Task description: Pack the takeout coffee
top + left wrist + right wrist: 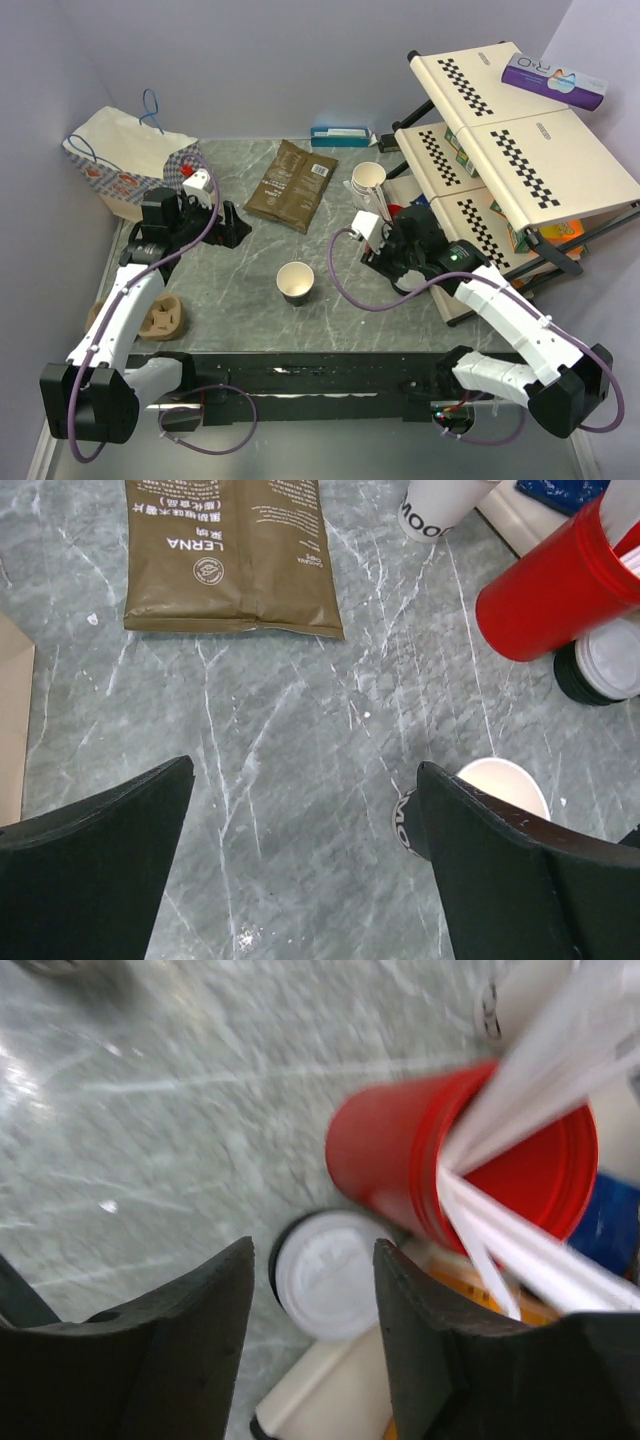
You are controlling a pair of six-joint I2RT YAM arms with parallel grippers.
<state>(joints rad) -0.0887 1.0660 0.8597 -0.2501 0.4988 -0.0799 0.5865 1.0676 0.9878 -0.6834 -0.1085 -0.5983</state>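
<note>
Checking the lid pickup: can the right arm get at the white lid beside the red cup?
Probably yes. The right gripper hangs over the white lid, jaws open to either side of it. The red cup stands close on one side, leaving that finger little room.

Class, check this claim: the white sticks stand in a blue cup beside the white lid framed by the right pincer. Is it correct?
No. The cup holding the white sticks is red, not blue, as the right wrist view shows. It does stand beside the white lid framed by the right pincer.
</note>
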